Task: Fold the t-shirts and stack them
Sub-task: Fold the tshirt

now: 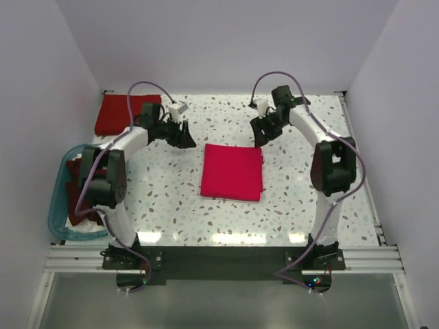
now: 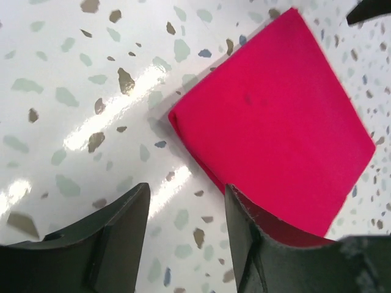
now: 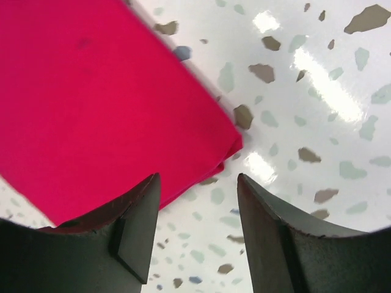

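one crimson-pink t-shirt (image 1: 232,171), folded smooth and square, on glossy speckled table (image 1: 171,199).

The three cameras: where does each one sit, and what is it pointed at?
Top external: fixed above and behind the arms, looking down on the table; both arms show, with the left gripper and the right gripper.
Left wrist: on the left arm, looking down past its own open fingers at one corner of the folded crimson t-shirt.
Right wrist: on the right arm, looking down past its own open fingers at another corner.
Shared: all three show that t-shirt on the speckled table.
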